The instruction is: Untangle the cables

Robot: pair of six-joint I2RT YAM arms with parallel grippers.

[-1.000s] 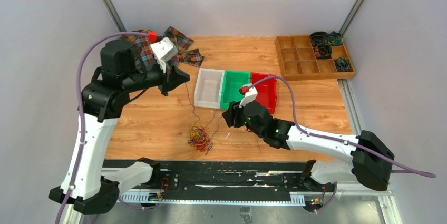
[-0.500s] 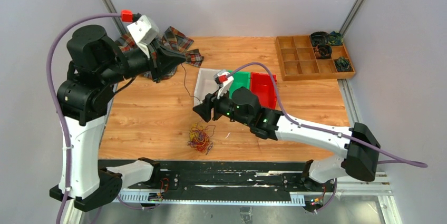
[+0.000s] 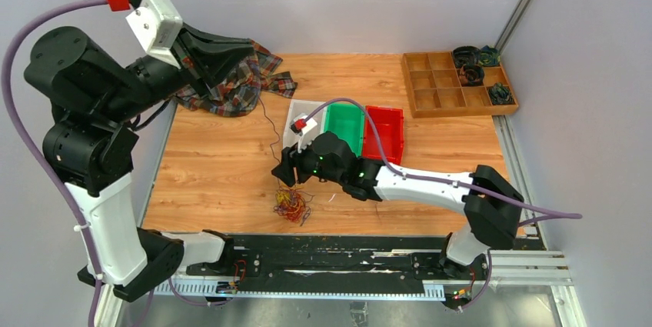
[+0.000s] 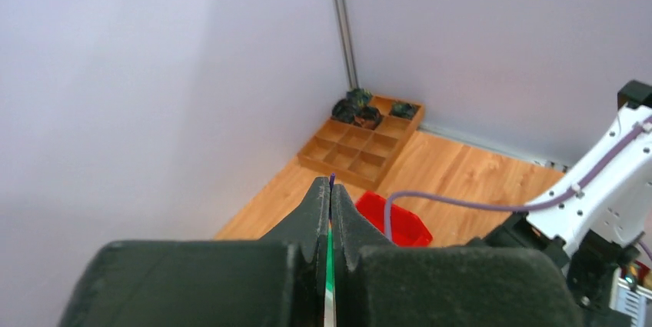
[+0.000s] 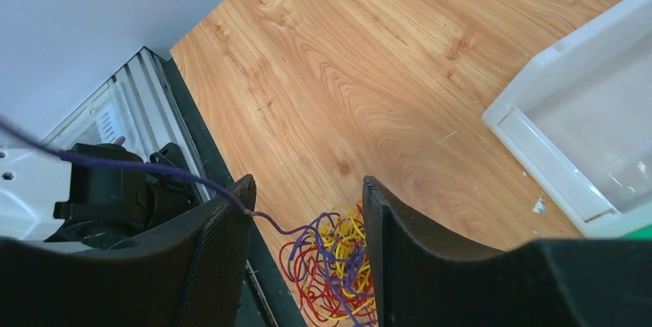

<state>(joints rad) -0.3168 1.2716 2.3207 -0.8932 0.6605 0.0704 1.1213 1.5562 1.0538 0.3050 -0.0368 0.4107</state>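
The cables lie as a fist-sized tangle (image 3: 291,204) of purple, dark red and yellow wires near the table's front edge. One purple wire (image 3: 271,131) runs up from it to my left gripper (image 3: 246,54), which is raised high and shut on the wire's end (image 4: 331,181). My right gripper (image 3: 286,178) hovers open just above the tangle. In the right wrist view the tangle (image 5: 338,265) lies below and between the open fingers, and the slack purple wire (image 5: 154,169) crosses the tip of the left finger (image 5: 223,242).
White (image 3: 296,115), green (image 3: 346,123) and red (image 3: 384,131) bins stand mid-table behind the right arm. A plaid cloth (image 3: 231,85) lies at the back left. A wooden compartment tray (image 3: 454,85) with dark cable coils (image 3: 470,58) is at the back right.
My left arm has risen and swung back left, drawing the purple wire up from the tangle. My right arm has moved left over the tangle.
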